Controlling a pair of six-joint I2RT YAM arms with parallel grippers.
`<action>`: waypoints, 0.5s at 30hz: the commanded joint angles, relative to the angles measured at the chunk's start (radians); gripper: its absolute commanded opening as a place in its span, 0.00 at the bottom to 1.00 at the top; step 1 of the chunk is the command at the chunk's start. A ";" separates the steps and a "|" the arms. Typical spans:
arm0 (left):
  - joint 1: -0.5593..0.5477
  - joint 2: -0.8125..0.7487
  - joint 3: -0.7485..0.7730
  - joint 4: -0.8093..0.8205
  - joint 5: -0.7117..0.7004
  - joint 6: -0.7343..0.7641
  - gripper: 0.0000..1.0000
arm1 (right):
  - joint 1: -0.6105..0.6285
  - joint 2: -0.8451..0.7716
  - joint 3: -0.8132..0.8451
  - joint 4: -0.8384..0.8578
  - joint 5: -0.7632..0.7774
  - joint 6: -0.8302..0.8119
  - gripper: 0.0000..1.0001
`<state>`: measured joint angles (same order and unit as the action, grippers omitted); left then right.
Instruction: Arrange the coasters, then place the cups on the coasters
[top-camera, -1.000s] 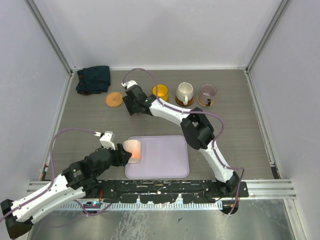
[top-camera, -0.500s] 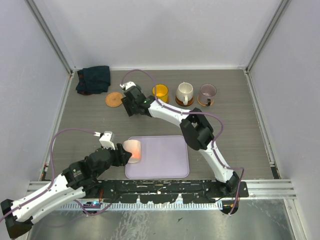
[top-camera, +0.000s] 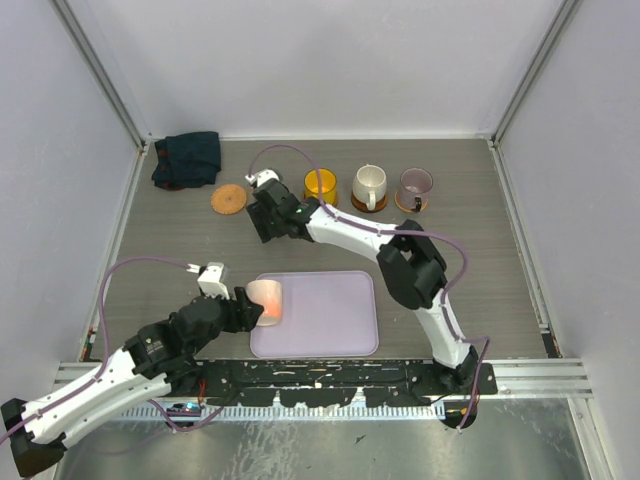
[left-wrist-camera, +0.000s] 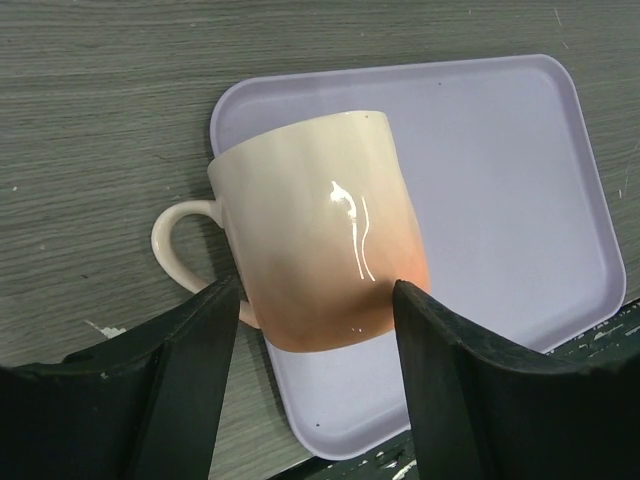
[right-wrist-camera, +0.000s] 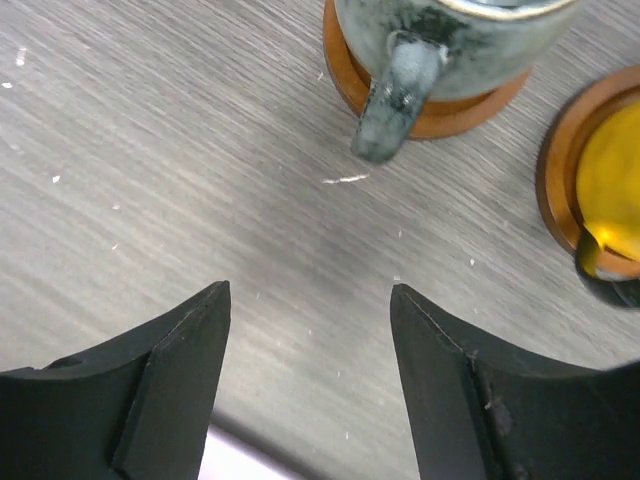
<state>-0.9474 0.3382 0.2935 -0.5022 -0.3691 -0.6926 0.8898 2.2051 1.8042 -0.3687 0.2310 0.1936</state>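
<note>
At the lilac tray's (left-wrist-camera: 500, 180) left edge, the left gripper (left-wrist-camera: 316, 285) is pinching the pale pink cup (left-wrist-camera: 310, 220) — fingers pressing on both sides near its base, handle sticking out left over the table (left-wrist-camera: 100, 100). The cup is showing its side to the overhead view, body over the tray's corner; whether it is touching the tray, cannot tell. Farther back, the right gripper (right-wrist-camera: 310, 290) is hovering with jaws spread wide and gripping nothing — only bare tabletop showing between them. Just ahead of it the grey-green cup (right-wrist-camera: 450, 25) is standing on an orange-tan coaster (right-wrist-camera: 460, 112), handle pointing toward the gripper. Beside that, the yellow-orange cup (top-camera: 320, 185) is sitting on a dark brown coaster (right-wrist-camera: 555, 170). The cream white cup (top-camera: 368, 187) and purple-grey cup (top-camera: 414, 187) are standing farther right in the same row. A bare cork coaster (top-camera: 228, 199) is lying at the left, near a dark cloth (top-camera: 187, 158).
</note>
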 joint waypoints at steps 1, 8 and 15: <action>-0.002 0.010 0.050 -0.012 -0.029 -0.004 0.64 | 0.009 -0.218 -0.077 0.045 -0.003 0.052 0.71; -0.003 0.019 0.041 -0.014 -0.005 -0.012 0.64 | 0.009 -0.308 -0.049 -0.064 -0.291 0.027 0.69; -0.003 -0.003 0.032 -0.026 0.008 -0.020 0.65 | -0.005 -0.232 0.009 -0.188 -0.617 -0.056 0.64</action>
<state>-0.9474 0.3496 0.3031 -0.5182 -0.3634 -0.6979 0.8940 1.9377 1.7924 -0.4782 -0.1661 0.1883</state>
